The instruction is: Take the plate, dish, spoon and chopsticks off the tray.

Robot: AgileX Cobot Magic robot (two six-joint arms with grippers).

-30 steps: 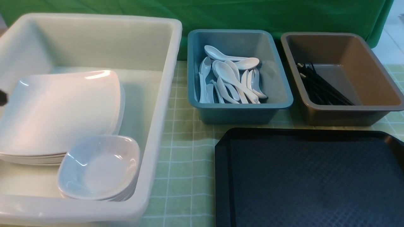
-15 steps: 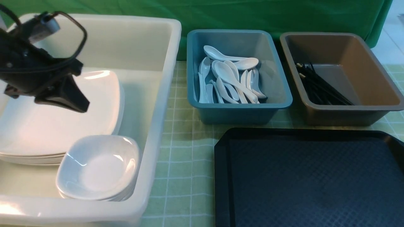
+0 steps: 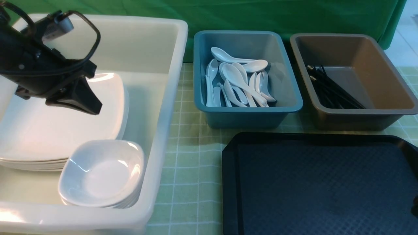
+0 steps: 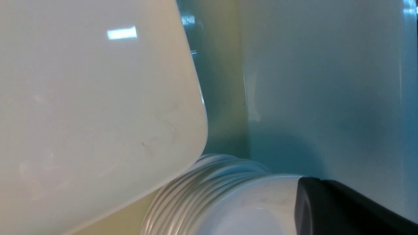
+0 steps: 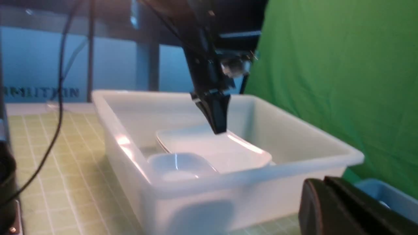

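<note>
The black tray (image 3: 320, 186) at the front right holds nothing. A stack of large white plates (image 3: 49, 130) and a stack of small deep dishes (image 3: 101, 174) lie in the big white tub (image 3: 169, 98). White spoons (image 3: 238, 85) lie in the blue tub (image 3: 248, 114). Black chopsticks (image 3: 333, 91) lie in the brown tub (image 3: 359, 117). My left gripper (image 3: 95, 110) hangs shut and empty just above the top plate; it also shows in the right wrist view (image 5: 218, 127). The left wrist view shows the plate (image 4: 98, 114) and the dishes (image 4: 228, 202). My right gripper (image 5: 313, 202) is shut and empty.
A green checked cloth (image 3: 189, 169) covers the table between the white tub and the tray. A green curtain (image 3: 261, 16) hangs behind the tubs. A dark bit of my right arm (image 3: 415, 205) shows at the right edge, over the tray.
My left arm has come in from the left and moved right over the plate stack in the white tub. A dark bit of the right arm has appeared at the right edge.
</note>
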